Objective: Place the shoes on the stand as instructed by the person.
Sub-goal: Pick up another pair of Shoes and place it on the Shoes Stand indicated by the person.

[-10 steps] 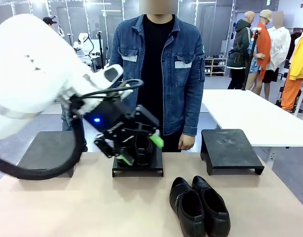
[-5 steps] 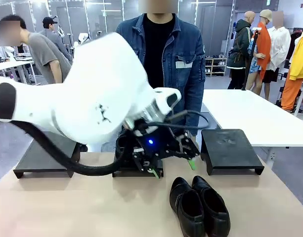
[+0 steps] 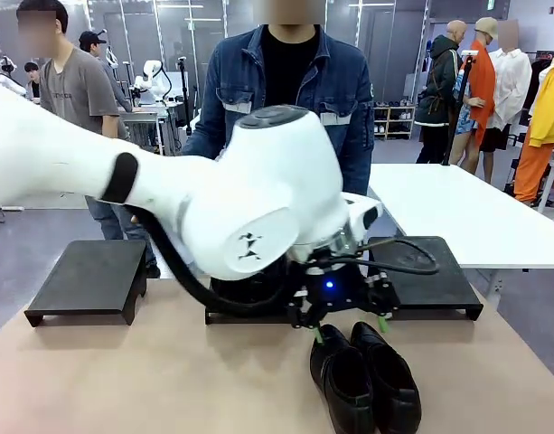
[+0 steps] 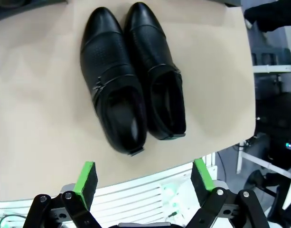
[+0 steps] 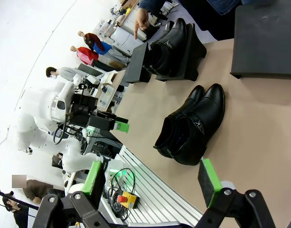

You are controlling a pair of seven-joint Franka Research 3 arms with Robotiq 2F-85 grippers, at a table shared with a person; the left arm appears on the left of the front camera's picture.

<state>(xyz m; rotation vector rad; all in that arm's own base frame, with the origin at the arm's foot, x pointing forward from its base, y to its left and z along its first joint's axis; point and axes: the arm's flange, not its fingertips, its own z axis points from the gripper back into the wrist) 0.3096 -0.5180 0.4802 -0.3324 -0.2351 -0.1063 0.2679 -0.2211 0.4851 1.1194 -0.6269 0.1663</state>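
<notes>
Left gripper (image 3: 349,327) has swung off the middle stand (image 5: 198,50), where the chunkier pair (image 5: 170,43) sits, and hovers spread wide and empty over the sleeker pair (image 3: 365,380) on the tan table (image 3: 123,380). Second pick looks next. Right gripper (image 5: 151,179) gapes idle; left stand (image 3: 87,276) and right stand (image 3: 421,271) flank, person (image 3: 295,99) opposite, white table (image 3: 448,208) behind.

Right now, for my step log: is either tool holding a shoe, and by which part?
Nothing is held. The left tool hangs open over the shoes on the table, clear of them; the right tool is open and empty.
</notes>
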